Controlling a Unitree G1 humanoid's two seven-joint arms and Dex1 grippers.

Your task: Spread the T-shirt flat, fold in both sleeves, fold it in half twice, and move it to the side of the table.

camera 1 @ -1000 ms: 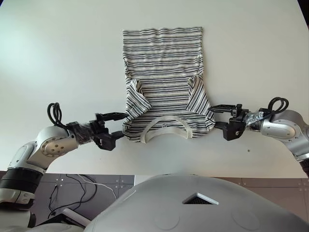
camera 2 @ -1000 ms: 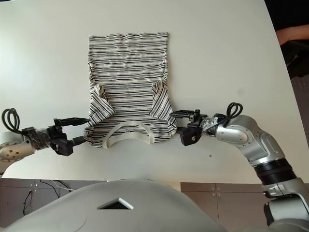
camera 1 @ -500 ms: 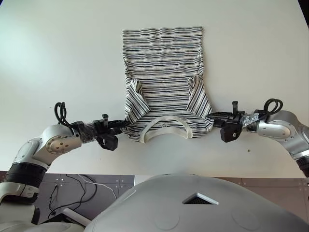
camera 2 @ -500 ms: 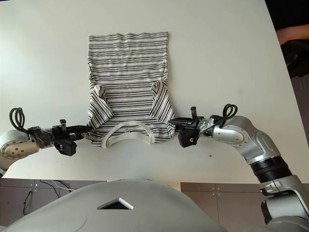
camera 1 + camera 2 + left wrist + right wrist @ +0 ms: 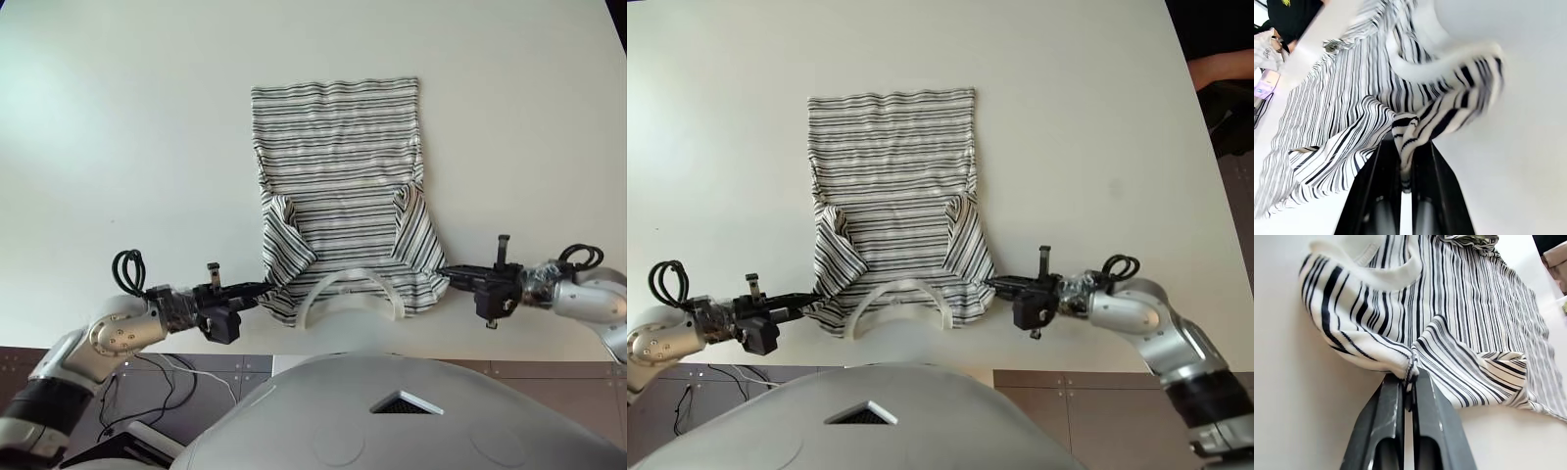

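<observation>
A black-and-white striped T-shirt (image 5: 338,166) lies on the white table (image 5: 118,147), hem at the far side, white collar (image 5: 348,291) toward me, both sleeves folded onto the body. My left gripper (image 5: 257,288) is shut on the shirt's near left shoulder corner, and the striped cloth is pinched between its fingers (image 5: 1386,161). My right gripper (image 5: 447,273) is shut on the near right shoulder corner, where the fabric edge sits between its fingers (image 5: 1422,396).
The table's near edge (image 5: 147,345) runs just under both grippers. Bare tabletop lies to the left and right of the shirt (image 5: 1117,147). A person's arm (image 5: 1220,69) shows past the table's far right corner.
Both grippers closed on the shoulder corners and pulled the shirt toward the near edge; the whole shirt has slid toward me.
</observation>
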